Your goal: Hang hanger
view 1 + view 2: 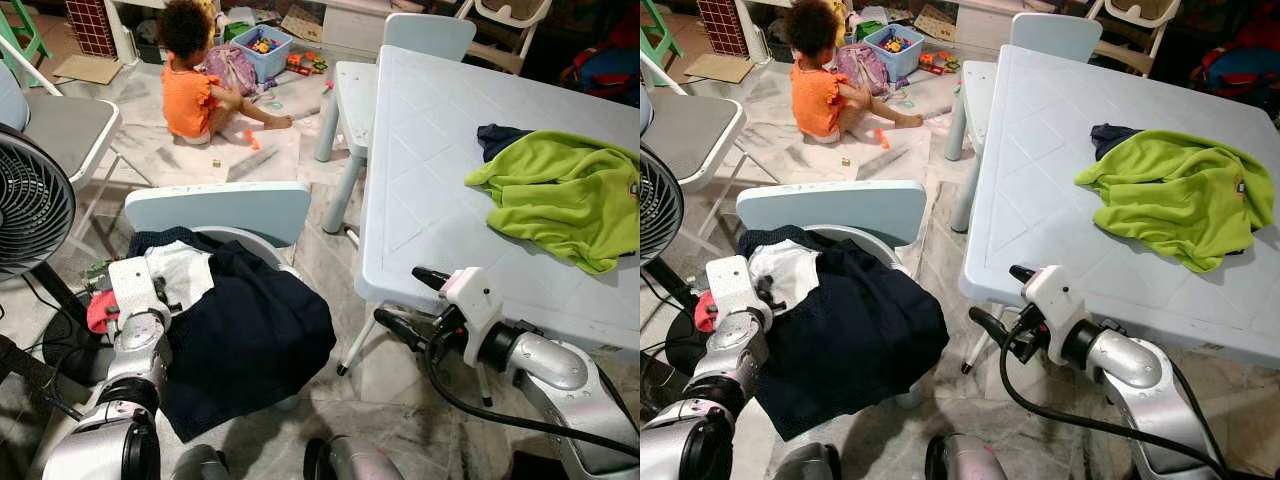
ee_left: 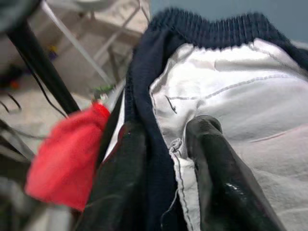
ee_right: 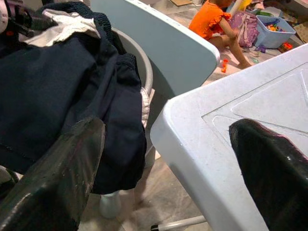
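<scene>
Cluttered room: no hanger is visible. Left gripper point(image 2: 159, 168) jaws stand apart at the navy garment's point(image 1: 250, 340) edge on the chair point(image 1: 220, 210); right gripper point(image 1: 410, 300) gapes empty at the desk's point(image 1: 450, 200) near corner. Next, lift.

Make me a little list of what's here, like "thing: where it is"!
navy garment: heaped on the chair
left gripper: fingers partly open at the navy garment's edge
right gripper: open, at the table corner, holding nothing
green top: crumpled on the table
fan: left of the chair
person: sitting on the floor beside a blue toy bin
</scene>
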`<state>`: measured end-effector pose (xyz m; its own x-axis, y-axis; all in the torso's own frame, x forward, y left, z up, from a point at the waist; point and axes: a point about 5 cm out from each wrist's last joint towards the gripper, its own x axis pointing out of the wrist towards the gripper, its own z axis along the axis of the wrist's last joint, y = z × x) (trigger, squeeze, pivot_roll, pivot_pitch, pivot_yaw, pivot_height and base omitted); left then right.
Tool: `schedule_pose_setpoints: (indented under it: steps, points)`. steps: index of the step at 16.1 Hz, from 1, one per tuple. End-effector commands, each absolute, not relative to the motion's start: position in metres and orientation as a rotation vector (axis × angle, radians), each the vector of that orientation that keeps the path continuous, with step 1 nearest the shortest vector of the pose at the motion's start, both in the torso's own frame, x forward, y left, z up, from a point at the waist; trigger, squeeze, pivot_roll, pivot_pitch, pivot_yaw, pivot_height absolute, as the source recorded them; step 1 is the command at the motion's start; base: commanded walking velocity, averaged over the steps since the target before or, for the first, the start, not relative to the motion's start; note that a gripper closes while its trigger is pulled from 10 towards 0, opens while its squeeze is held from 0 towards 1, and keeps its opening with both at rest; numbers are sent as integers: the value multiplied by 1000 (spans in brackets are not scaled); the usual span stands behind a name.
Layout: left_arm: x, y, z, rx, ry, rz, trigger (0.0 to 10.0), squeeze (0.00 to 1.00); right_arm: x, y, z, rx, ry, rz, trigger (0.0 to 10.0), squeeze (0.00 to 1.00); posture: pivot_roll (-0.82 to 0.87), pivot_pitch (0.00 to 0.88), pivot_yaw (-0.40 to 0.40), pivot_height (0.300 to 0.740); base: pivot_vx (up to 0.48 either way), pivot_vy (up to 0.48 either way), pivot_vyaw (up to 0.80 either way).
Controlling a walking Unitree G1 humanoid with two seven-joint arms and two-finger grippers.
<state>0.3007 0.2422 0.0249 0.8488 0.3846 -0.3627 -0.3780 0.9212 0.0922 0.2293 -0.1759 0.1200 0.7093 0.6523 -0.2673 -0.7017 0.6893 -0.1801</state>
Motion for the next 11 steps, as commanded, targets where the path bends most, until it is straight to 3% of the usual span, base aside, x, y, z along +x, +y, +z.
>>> schedule_pose_setpoints:
  steps: [1,4,11]
  points:
    - [300,239,24,33,383,393,0,0,231,-177,119,-293,189,758,10000,0,-188,47,-138,740,0,0,0]
    - [299,234,20,16,402,389,0,0,235,-177,119,-300,178,750,10000,0,-186,43,-136,740,0,0,0]
    - [291,222,35,383,203,163,0,0,241,-178,117,-308,162,731,10000,0,-179,35,-136,740,0,0,0]
